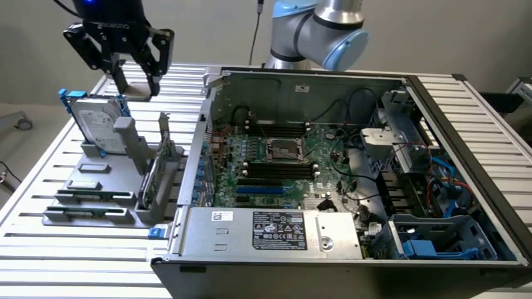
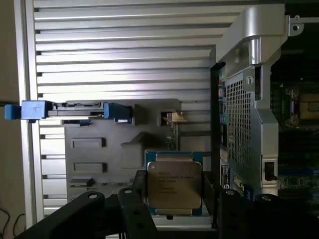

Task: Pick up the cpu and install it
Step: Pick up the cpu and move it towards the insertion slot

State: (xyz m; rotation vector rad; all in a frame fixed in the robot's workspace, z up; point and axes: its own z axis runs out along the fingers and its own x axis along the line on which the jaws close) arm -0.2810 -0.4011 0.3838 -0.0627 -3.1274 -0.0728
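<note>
Exterior view's upper left: the gripper [image 1: 137, 84] is clamping the cpu [image 2: 174, 186] in the air over the hard drive [image 1: 96, 124]. Pickup is looking done. The socket [image 1: 283, 148] at frame centre is sitting empty, so installing is remaining.

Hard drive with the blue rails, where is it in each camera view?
Exterior view: the hard drive stands upright in the grey rack at the exterior view's left, outside the computer case.
Wrist view: the hard drive is seen edge-on, a blue rail at each end, in the same rack.
Shared landmark: the case's silver corner.
</note>
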